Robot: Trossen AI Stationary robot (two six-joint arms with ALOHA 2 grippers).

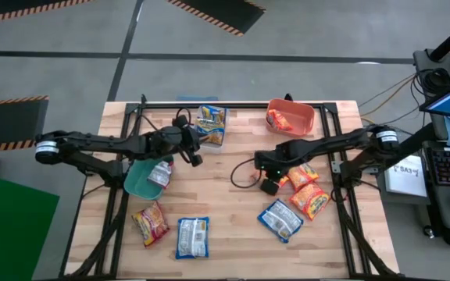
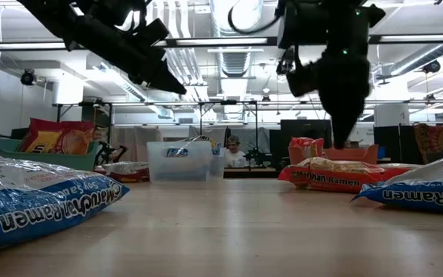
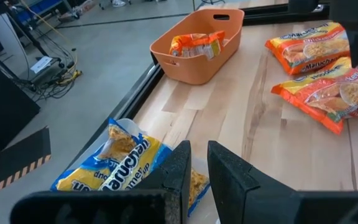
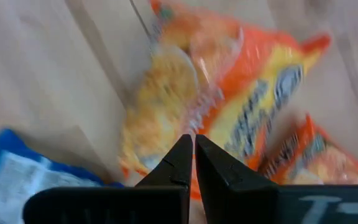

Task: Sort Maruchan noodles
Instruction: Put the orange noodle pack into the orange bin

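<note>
Ramen packets lie flat on the wooden table: three orange ones [image 1: 301, 176] [image 1: 311, 200] and a blue one [image 1: 280, 220] on the right, an orange-red one [image 1: 151, 224] and a blue one [image 1: 192, 237] near the front left. My right gripper [image 1: 269, 187] [image 2: 338, 145] is shut and points down just above the orange packets [image 4: 241, 81], clear of them. My left gripper [image 1: 196, 158] [image 3: 197, 155] hovers beside the clear bin [image 1: 211, 125], open by a narrow gap and empty. Blue-and-yellow packets [image 3: 110, 163] sit in that bin.
A teal bin [image 1: 137, 181] under the left arm holds a pale packet [image 1: 159, 173]. An orange bin [image 1: 294, 117] [image 3: 197, 43] at the far right holds an orange packet. A black cable [image 1: 244, 176] loops in the air by the right gripper. Bare wood shows at the centre and the near edge.
</note>
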